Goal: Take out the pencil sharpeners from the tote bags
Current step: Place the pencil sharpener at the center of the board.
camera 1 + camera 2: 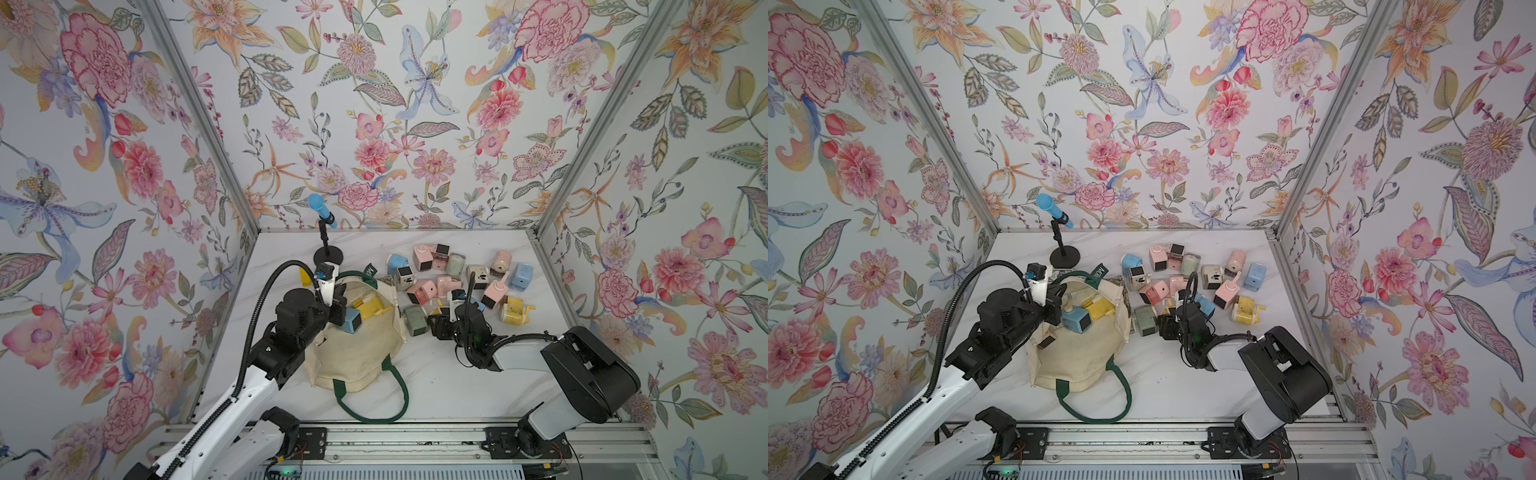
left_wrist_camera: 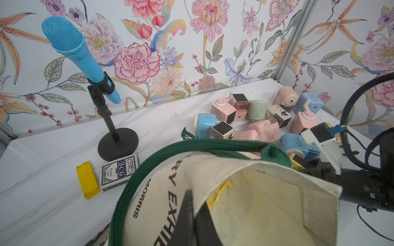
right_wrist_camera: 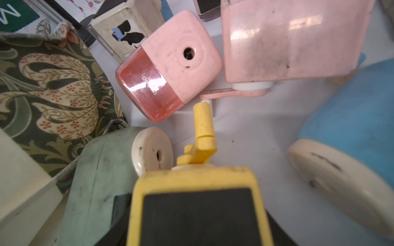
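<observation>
Nearest us on the worktop (image 1: 440, 390), both top views show the tote bag (image 1: 357, 361) (image 1: 1079, 365) lying with one green handle (image 1: 372, 401) looped toward 6 o'clock and its mouth toward 12. The left fingers (image 2: 186, 215) are clamped tight on the bag's cream rim. Only the left wrist view shows that pinch, along with the dark lettering. From above we see them (image 1: 338, 309) at the mouth's 9 o'clock side.

Inside the mouth, the top views show a blue sharpener (image 1: 351, 321) and a yellow sharpener (image 1: 372, 307). The left wrist view catches just a yellow sliver (image 2: 221, 189).

At 3 o'clock of the bag, the right fingers (image 1: 438, 326) sit low over the worktop. Only the right wrist view shows what is there. A yellow crank sharpener (image 3: 198, 202) with a dark face lies between them, and we cannot tell whether they grip it. A sage sharpener (image 3: 98, 170) is just beside it, a pink sharpener (image 3: 179, 64) lies beyond, and the bag's leafy band (image 3: 53, 85) is alongside.

Farther, at 1 o'clock of the bag, the pile of sharpeners (image 1: 457, 278) lies out on the worktop.

At 11 o'clock, the left wrist view shows a yellow bar (image 2: 87, 180) touching a card deck (image 2: 119, 171). Farthest back stands the blue microphone (image 1: 322, 210).
</observation>
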Controlling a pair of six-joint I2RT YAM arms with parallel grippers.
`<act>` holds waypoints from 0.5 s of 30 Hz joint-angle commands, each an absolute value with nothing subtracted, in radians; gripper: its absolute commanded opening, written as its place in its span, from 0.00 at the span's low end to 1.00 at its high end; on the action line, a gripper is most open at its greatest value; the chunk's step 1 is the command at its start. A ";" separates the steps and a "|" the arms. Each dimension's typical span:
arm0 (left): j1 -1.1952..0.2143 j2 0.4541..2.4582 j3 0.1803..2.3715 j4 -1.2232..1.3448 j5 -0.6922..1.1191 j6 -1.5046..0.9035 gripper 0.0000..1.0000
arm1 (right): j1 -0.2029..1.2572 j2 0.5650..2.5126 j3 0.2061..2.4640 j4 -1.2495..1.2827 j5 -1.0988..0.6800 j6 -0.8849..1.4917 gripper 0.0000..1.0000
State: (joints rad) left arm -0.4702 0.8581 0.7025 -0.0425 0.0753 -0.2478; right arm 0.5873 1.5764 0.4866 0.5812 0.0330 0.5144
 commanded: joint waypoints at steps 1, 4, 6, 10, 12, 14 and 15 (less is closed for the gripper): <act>-0.460 0.857 0.712 -0.033 0.084 -0.255 0.00 | 0.580 1.579 0.506 0.624 0.005 0.524 0.74; -0.460 0.856 0.712 -0.033 0.085 -0.255 0.00 | 0.569 1.546 0.494 0.615 0.001 0.532 0.83; -0.460 0.857 0.712 -0.034 0.086 -0.256 0.00 | 0.566 1.525 0.495 0.592 0.004 0.531 0.84; -0.459 0.855 0.712 -0.034 0.085 -0.255 0.00 | 0.561 1.480 0.490 0.543 0.031 0.528 0.89; -0.460 0.854 0.712 -0.033 0.086 -0.257 0.00 | 0.557 1.462 0.489 0.508 0.055 0.526 0.90; -0.459 0.855 0.712 -0.033 0.086 -0.256 0.00 | 0.555 1.445 0.486 0.480 0.082 0.523 0.91; -0.460 0.854 0.713 -0.034 0.086 -0.256 0.00 | 0.556 1.439 0.482 0.472 0.091 0.522 0.91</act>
State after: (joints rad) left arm -0.4702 0.8581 0.7025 -0.0425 0.0753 -0.2481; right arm 0.5636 1.4635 0.4881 0.5232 0.0433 0.5175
